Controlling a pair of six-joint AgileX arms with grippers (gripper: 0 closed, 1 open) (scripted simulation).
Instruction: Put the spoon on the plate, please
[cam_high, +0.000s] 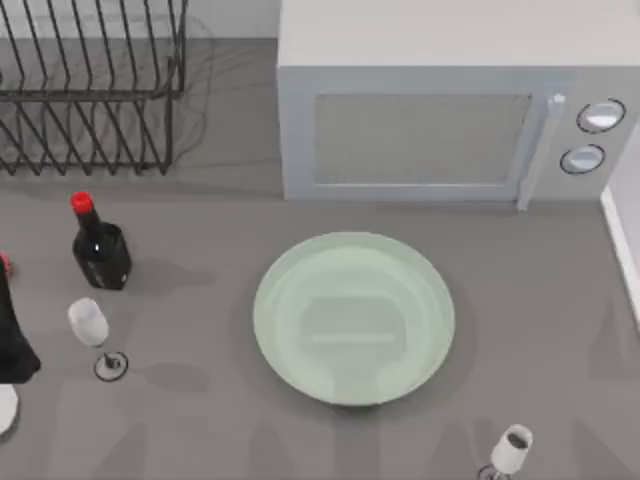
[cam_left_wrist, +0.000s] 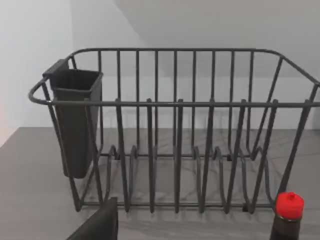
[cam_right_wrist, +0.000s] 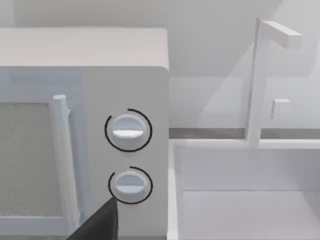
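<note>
Plate (cam_high: 285, 290) sits in the middle of the table (cam_high: 540, 330), just in front of the microwave (cam_high: 430, 130). It's big, round and pale green. Nothing is on it.

The spoon (cam_high: 5, 408) is way over at the left edge of the table, well apart from the plate. I see a bit of white low down there and a tiny red dot (cam_high: 3, 263) higher up. I think those are its bowl and its knob, but most of it is cut off, so I'm not sure.

Left gripper (cam_high: 14, 335) is the black shape btw. those two bits, right over the spoon's middle. I can't tell if it's open, closed or holding the spoon. Its wrist cam looks at the dish rack (cam_left_wrist: 175, 130) and the bottle (cam_high: 100, 250) w/ the red cap.

Right gripper (cam_right_wrist: 97, 222) looks parked. Its cam faces the microwave knobs. Can't tell if it's open or closed either.

Near the spoon are the bottle and a wine glass (cam_high: 90, 325). Another glass (cam_high: 512, 450) lies at the front right.

So how far? I'd say early. The spoon isn't on the plate yet. What's left: get a good hold, lift it, carry it right past the glass and bottle w/o bumping them, then set it down on the plate.
</note>
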